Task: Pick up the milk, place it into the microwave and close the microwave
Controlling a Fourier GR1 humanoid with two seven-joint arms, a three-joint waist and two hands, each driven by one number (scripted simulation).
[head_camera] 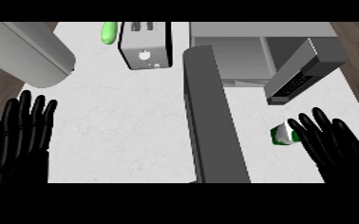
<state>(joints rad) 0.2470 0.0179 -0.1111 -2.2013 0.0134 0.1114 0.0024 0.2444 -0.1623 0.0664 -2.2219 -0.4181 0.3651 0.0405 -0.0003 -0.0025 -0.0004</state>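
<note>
Right robot hand (328, 144) open, fingers straight, apparently touching milk (280, 135).

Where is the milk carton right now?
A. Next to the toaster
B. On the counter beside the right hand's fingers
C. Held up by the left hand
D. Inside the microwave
B: the milk carton sits on the counter just left of the right hand, whose fingers are straight, outside the open microwave.
</note>
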